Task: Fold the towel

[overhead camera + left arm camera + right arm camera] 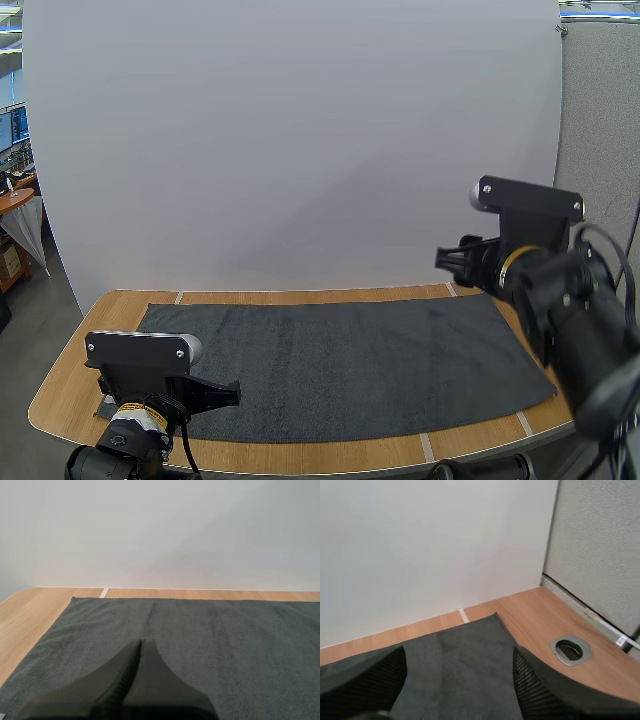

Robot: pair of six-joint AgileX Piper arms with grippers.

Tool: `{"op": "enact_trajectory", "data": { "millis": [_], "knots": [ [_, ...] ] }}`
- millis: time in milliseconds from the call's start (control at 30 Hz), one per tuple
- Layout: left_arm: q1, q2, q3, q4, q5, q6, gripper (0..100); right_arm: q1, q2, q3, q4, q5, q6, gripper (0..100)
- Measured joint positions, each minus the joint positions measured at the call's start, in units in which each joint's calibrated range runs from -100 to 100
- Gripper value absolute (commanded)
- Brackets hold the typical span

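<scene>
1. Reference: 12 o'clock points from the arm bases toward the white back wall, and 6 o'clock points back toward the bases.
2. The towel (340, 365) is dark grey and lies flat, in 1 layer, on the wooden table (70, 390). It covers most of the top. No fold is made yet.
3. Its long axis runs from 9 o'clock to 3 o'clock. The 2 short ends sit at 9 and at 3.
4. The left gripper (225, 393) sits low over the towel's corner at 7 o'clock. In the left wrist view its fingers (150, 670) lie together as 1 dark wedge, holding nothing. Almost all of the cloth spreads from it between 12 and 3 o'clock.
5. The right gripper (445, 262) hangs raised above the towel's end at 3 o'clock, apart from the cloth. In the right wrist view its jaws stand wide with nothing between them, and the towel's far corner (492, 617) at 2 o'clock lies just ahead, near a round cable hole (571, 650) in the bare wood.
6. Judgement: each arm is nearer to 1 short end, the left to 9 o'clock and the right to 3 o'clock.
7. Judgement: the right arm is readier to grasp but must descend. The left arm is lower, though still above the cloth, but must open its jaws first.
</scene>
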Motion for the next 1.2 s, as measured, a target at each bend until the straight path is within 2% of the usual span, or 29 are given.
{"op": "enact_trajectory", "data": {
  "millis": [167,467,667,833,967,1200],
  "knots": [
    [0.00,0.00,0.00,0.00,0.00,0.00,0,-2.96,7.37,-9.69,2.55,2.73,-1.13,100],
    [0.00,0.00,0.00,0.00,0.00,0.00,0,-3.28,24.50,-24.37,12.75,2.65,-11.71,100],
    [0.00,0.00,0.00,0.00,0.00,0.00,0,-3.28,38.43,-30.24,17.72,2.60,-17.64,100],
    [0.00,0.00,0.00,0.00,0.00,0.00,0,-3.53,48.67,-34.61,19.33,2.60,-19.84,100],
    [0.00,0.00,0.00,0.00,0.00,0.00,0,-4.92,55.21,-38.68,21.52,2.65,-22.58,100],
    [0.00,0.00,0.00,0.00,0.00,0.00,0,-8.74,64.03,-45.04,28.49,2.65,-31.01,100]
  ]
}}
